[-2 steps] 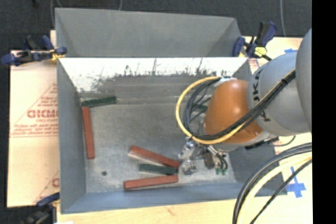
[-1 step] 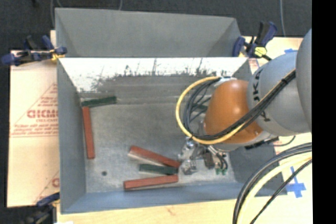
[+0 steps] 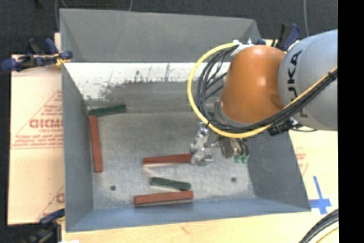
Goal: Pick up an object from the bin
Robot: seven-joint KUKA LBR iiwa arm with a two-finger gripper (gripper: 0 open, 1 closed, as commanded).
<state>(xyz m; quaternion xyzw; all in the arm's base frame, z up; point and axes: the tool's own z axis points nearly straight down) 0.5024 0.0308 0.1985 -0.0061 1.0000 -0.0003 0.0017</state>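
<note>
Starting at the left of the bin (image 3: 74, 179), you see a long red-brown stick (image 3: 95, 145) lying along the left wall. A dark green stick (image 3: 107, 110) lies at its far end, and both are flat on the floor, well apart from the arm. Toward the middle, a second red-brown stick (image 3: 163, 198) lies by the near wall, with a short dark green piece (image 3: 170, 184) just beyond it. A third red-brown stick (image 3: 166, 160) lies farther in, running left to right.

The claw (image 3: 201, 152) is down at the right end of that third stick (the likeliest pick, in my judgement). The stick looks flat on the floor, so I judge the pick not yet made. The reach and descent look done; the grip, the lift and clearing the rim are left.

You cannot tell whether the claw is released or clenched, nor whether it touches the stick. A pale sliver along that stick's near edge is too faint to name. To the right, the orange cover (image 3: 253, 85) and looped cables (image 3: 196, 79) hide the bin floor beneath them.
</note>
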